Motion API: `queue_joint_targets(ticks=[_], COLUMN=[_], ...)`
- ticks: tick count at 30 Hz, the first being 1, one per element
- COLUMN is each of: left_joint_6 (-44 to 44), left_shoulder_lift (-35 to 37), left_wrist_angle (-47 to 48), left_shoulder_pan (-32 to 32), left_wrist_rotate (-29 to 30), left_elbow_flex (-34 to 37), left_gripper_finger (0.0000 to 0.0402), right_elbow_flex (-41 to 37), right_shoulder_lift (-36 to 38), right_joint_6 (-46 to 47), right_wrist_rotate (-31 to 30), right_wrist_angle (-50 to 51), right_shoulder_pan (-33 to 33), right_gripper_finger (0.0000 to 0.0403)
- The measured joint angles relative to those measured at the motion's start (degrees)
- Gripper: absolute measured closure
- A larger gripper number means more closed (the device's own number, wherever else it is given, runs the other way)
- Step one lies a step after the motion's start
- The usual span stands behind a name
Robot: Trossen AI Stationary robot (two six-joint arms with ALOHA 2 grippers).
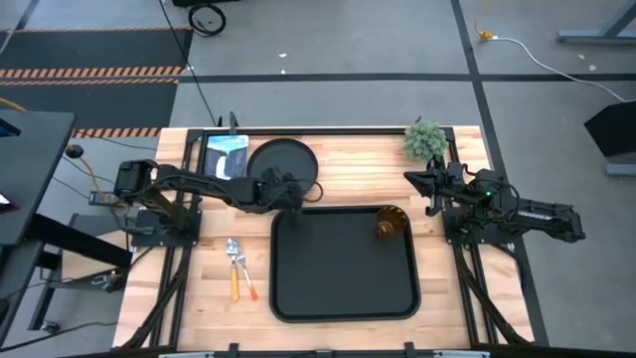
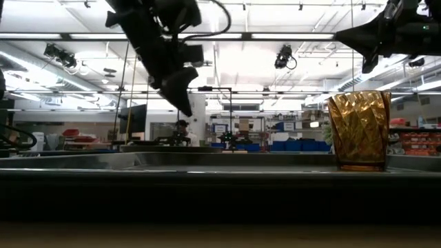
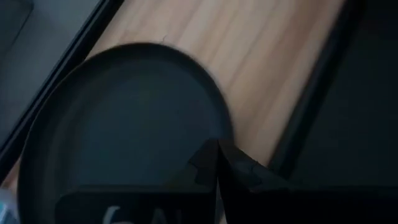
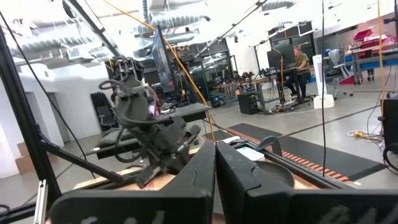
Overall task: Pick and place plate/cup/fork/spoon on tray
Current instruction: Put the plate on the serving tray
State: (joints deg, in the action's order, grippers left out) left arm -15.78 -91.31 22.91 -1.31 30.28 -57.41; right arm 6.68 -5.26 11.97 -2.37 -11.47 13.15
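Observation:
The round black plate (image 1: 283,162) lies flat on the wooden table beyond the tray's far left corner; it also shows in the left wrist view (image 3: 124,130). The black tray (image 1: 298,288) lies at the table's middle. The amber cup (image 1: 390,223) stands upright on the tray near its far right corner and also shows in the low view (image 2: 358,129). The fork and spoon (image 1: 239,270) lie side by side on the table left of the tray. My left gripper (image 1: 290,196) is shut, raised above the plate's near right rim (image 3: 217,158). My right gripper (image 1: 417,179) is shut, raised at the table's right side.
A blue-and-white picture card (image 1: 227,154) lies left of the plate at the far edge. A small green plant (image 1: 425,139) stands at the far right corner, just beyond my right gripper. Bare tray floor (image 1: 338,268) lies left of and nearer than the cup.

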Motion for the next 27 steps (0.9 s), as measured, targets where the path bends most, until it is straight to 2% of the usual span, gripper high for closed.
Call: queue_joint_targets(ticks=[3,13,18,27], left_joint_6=[-1.58,-11.61,-15.09,-13.51], left_shoulder_lift=[1.57,5.05,5.53,5.56], left_wrist_angle=[1.73,15.82,21.33,21.21], left_shoulder_pan=[-0.99,-5.03,-6.93,-7.90], left_wrist_rotate=[0.00,1.15,5.98,10.50], left_elbow_flex=[1.61,2.67,2.69,2.67], left_gripper_finger=[0.0388,0.0388,0.0388,0.0388], right_elbow_flex=[0.00,0.00,0.00,0.00], right_shoulder_lift=[0.02,0.02,0.01,0.01], right_joint_6=[-0.12,-2.29,-3.27,-5.12], right_wrist_rotate=[-0.02,0.44,0.46,0.48], right_wrist_angle=[-0.77,-3.45,-3.47,-3.43], right_shoulder_pan=[0.00,0.00,-0.02,-0.02], right_gripper_finger=[0.0385,0.0385,0.0385,0.0385])
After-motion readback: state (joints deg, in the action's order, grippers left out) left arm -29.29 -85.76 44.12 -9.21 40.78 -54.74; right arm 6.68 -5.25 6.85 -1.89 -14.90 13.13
